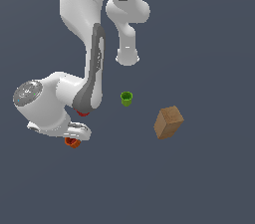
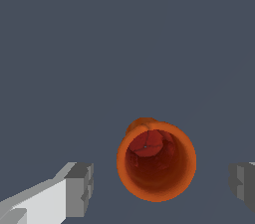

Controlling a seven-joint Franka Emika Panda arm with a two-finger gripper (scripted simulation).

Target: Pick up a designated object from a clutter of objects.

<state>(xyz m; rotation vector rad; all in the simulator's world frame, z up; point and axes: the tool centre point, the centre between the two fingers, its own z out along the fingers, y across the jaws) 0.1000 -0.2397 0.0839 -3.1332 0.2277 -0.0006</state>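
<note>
1. The gripper point(image 2: 159, 188) is spread wide and holds nothing. In the wrist view one finger pad point(image 2: 79, 188) stands on one side of the orange cup point(image 2: 156, 161) and the other pad on the opposite side, each with bare floor between it and the cup wall. That spread looks chosen to let the fingers pass the rim without knocking it.

2. The orange cup stands upright, mouth toward the wrist camera, roughly midway between the pads. I judge the hand is lined up over it for a straight descent and a squeeze across its width.

3. In the exterior view most of the orange cup point(image 1: 72, 142) shows beneath the hand, but how far the hand stands above it cannot be read there.

4. The red cup point(image 1: 82, 113) sits near the orange cup, mostly hidden behind the arm; whether the two are close enough to hamper the fingers I cannot tell.

5. The green cup point(image 1: 126, 98) stands well apart from the orange cup, toward the exterior view's right.

6. The tan box point(image 1: 168, 122) lies farther still on that side, tilted, well clear of the grasp.
</note>
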